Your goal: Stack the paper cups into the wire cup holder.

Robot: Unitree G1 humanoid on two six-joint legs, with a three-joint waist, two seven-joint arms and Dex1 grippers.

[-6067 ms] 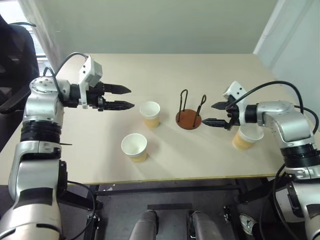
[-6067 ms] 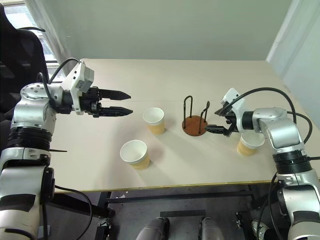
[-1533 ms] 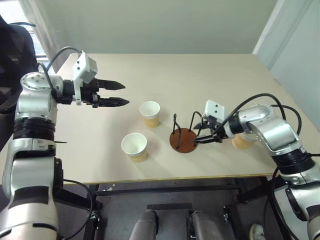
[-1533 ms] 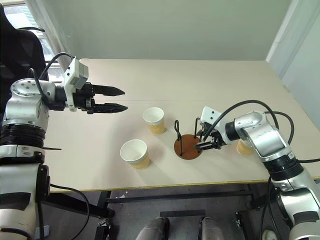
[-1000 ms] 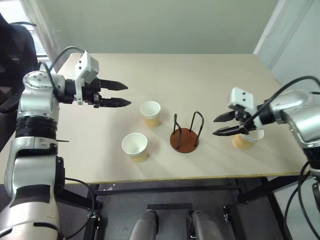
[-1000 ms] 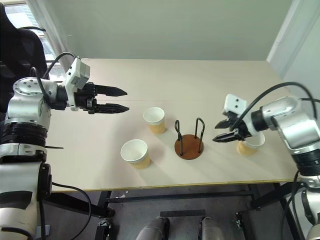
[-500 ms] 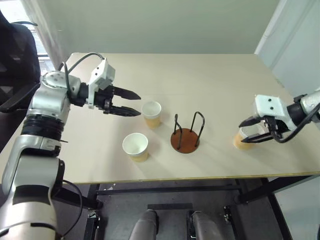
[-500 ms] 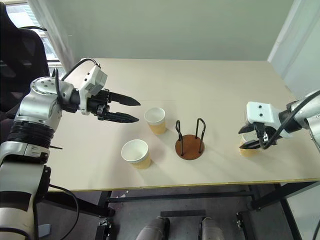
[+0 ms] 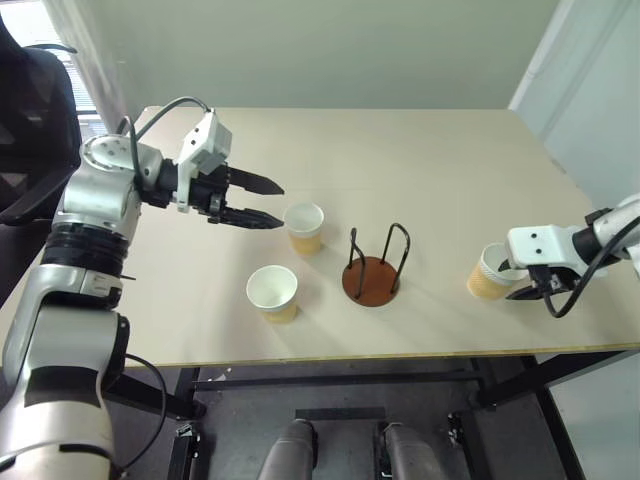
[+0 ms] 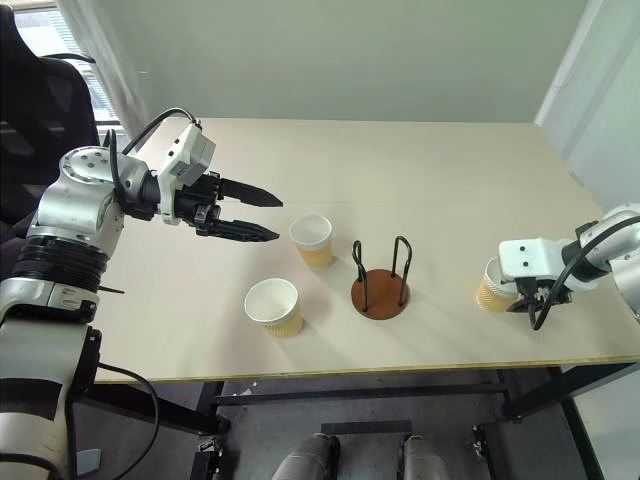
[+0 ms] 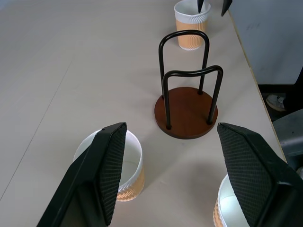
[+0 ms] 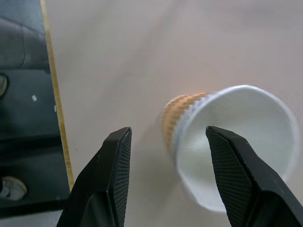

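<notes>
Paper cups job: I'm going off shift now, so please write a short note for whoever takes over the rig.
Left hand: open, empty, in the air beside the far paper cup.
Right hand: open, empty, pointing down at the right-hand paper cup, not gripping it.
The near paper cup stands upright left of the wire cup holder, which sits mid-table with nothing in it.
Done: no cup stacked.
Left: all three cups go into the holder; the right-hand one looks the likely first pick.
</notes>
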